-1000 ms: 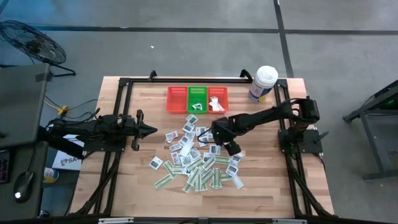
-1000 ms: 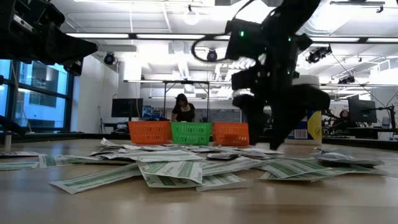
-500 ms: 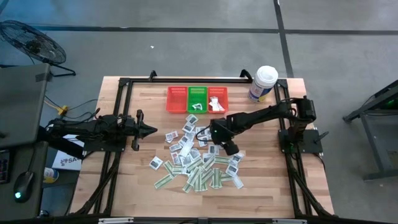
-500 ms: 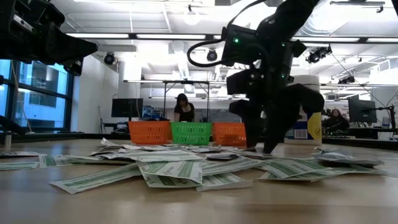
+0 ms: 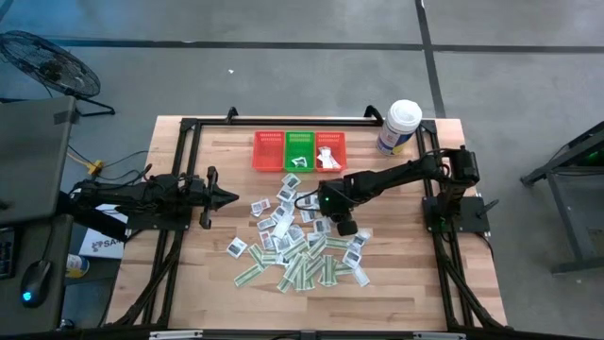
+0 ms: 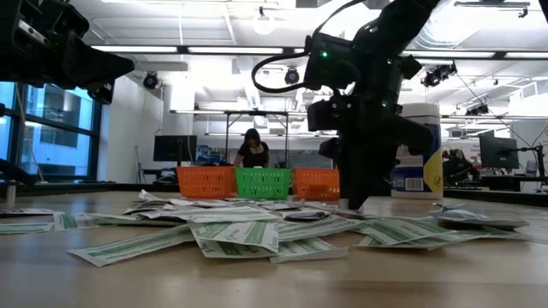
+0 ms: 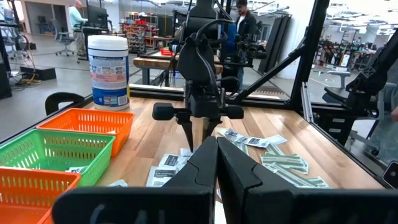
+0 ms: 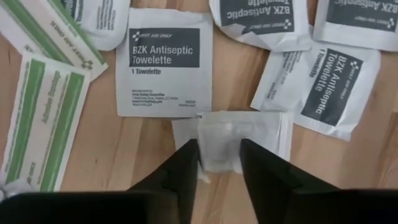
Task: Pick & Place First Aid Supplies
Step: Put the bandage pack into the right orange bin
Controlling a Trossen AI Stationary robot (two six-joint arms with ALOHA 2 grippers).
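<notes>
The first aid supplies (image 5: pixel 300 247), many small flat packets, lie scattered on the wooden table: white antiseptic towelette packets (image 8: pixel 164 62) and green-and-white strips (image 8: pixel 43 118). My right gripper (image 5: pixel 333 214) points down at the heap's far right part. Its fingers (image 8: pixel 186 168) are closed in on a plain white packet (image 8: pixel 273 134), as the low view (image 6: pixel 355 204) also shows. My left gripper (image 5: pixel 226 196) waits level above the table's left side, shut and holding nothing (image 7: pixel 216 155). My right gripper pinches the plain white packet's raised middle (image 8: pixel 219 140) between its two fingertips, which come from above and point steeply down. The packet lies flat on the table, its ends sticking out on both sides of the fingers.
Three small mesh baskets, red (image 5: pixel 269 151), green (image 5: pixel 300 151) and red (image 5: pixel 331 151), stand in a row at the far edge; two hold a few packets. A big white tub (image 5: pixel 399 127) stands at the far right corner. Bare wood lies on the near side of the heap.
My right gripper has sunk a little onto the heap and rolled slightly. Its fingers have gone from wide apart to close together around the white packet. The packets lie where they were.
</notes>
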